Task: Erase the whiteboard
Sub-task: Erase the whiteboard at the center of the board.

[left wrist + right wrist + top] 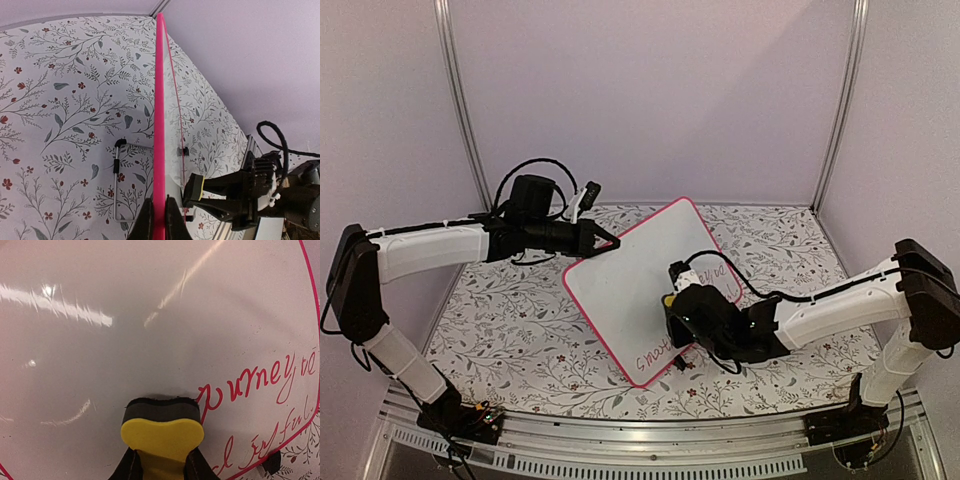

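The whiteboard (625, 275) with its pink-red frame stands tilted in the middle of the table. My left gripper (609, 243) is shut on its upper left edge; in the left wrist view both fingers (146, 222) pinch the frame (159, 110), seen edge-on. My right gripper (675, 305) is shut on a yellow eraser (162, 432) whose dark felt face presses against the board (150, 315). Red handwriting (260, 382) starts just right of the eraser and runs to the board's edge. More red writing (655, 357) shows at the board's lowest corner.
A floral cloth (500, 320) covers the table. A bent wire stand (117, 180) lies on it behind the board. A black foot (272, 462) of the stand sticks out from under the board's frame. Walls close in the back and sides, and a metal rail (650, 430) runs along the near edge.
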Controlling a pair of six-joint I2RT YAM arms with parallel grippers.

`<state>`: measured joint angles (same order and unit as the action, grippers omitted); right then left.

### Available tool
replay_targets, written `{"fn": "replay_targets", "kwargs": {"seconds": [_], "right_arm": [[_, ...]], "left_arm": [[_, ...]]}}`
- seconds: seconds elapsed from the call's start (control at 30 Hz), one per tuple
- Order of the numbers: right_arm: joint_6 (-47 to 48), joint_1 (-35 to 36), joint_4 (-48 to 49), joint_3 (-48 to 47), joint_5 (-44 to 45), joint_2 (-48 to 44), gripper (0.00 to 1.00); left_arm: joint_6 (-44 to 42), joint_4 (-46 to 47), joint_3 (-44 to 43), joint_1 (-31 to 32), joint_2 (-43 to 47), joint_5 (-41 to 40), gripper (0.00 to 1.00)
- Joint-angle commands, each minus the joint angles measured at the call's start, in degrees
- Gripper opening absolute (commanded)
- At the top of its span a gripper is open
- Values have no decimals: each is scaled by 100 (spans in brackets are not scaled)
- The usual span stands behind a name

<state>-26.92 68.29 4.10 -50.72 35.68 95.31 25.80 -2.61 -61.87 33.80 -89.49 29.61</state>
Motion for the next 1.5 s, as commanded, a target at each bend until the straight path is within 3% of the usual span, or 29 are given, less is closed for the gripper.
{"fn": "replay_targets", "kwargs": {"seconds": [0.0, 0.77, 1.47], "right_arm": [[333, -212, -195, -108, 155, -6, 24], [436, -492, -152, -273, -35, 17, 25], [-158, -497, -401, -1281, -219, 305, 24]], "left_arm": [[-442, -340, 184, 27, -143, -411, 0], [-415, -379, 166, 39, -66, -532, 0], [-486, -519, 127, 10, -26, -810, 0]]}}
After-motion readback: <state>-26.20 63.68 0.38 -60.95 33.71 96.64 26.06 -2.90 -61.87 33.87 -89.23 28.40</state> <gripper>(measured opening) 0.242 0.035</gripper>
